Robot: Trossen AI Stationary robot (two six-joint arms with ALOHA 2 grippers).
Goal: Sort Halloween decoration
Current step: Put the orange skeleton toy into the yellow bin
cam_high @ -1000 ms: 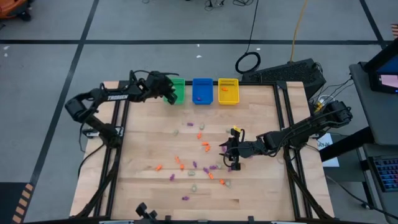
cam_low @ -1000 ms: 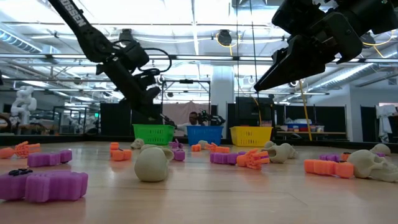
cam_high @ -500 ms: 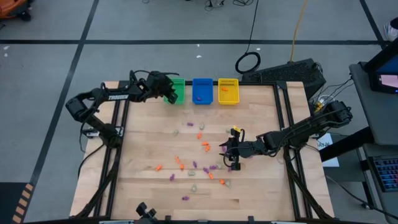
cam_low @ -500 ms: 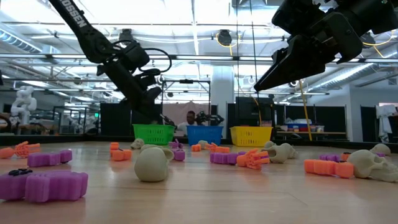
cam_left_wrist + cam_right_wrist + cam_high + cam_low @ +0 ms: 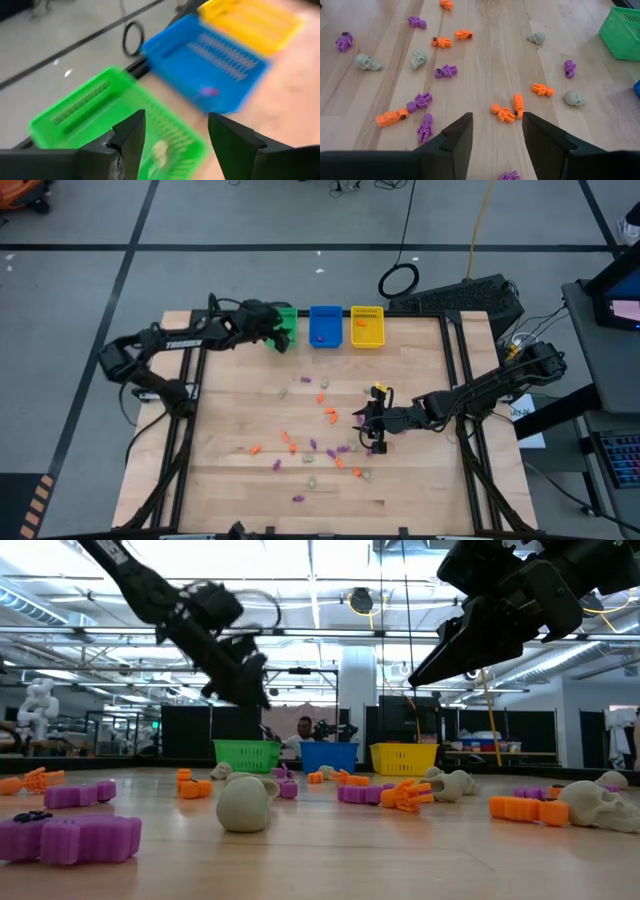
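Table point(image 5: 240, 415): we find most of the sorting still undone; the trinkets lie loose across the middle and near part of the top.
Left arm point(image 5: 165, 345): we see it reaching to the far left corner, its pincer point(image 5: 277, 330) over the green bin.
Right arm point(image 5: 480, 390): we see it stretched in from the right, its pincer point(image 5: 372, 430) hanging over the loose scatter.
Bins: we count three in a far row, green point(image 5: 288, 326), blue point(image 5: 325, 326), yellow point(image 5: 367, 326); blue and yellow stand beyond the left pincer.
Left pincer state: fingers point(image 5: 131, 135) apart with nothing between them; we judge a drop just made.
Right pincer state: fingers point(image 5: 455, 137) apart, empty, trinkets ahead of and below it.
Sorted so far: we make out one pale piece point(image 5: 160, 150) in green, one purple point(image 5: 209, 92) in blue, some orange point(image 5: 362, 323) in yellow.
Skulls point(image 5: 367, 61): we count four pale ones ahead of the right pincer.
Orange figures point(image 5: 502, 113): about seven ahead of it.
Purple figures point(image 5: 445, 71): about seven; more lie outside that view, so we cannot give a full total.
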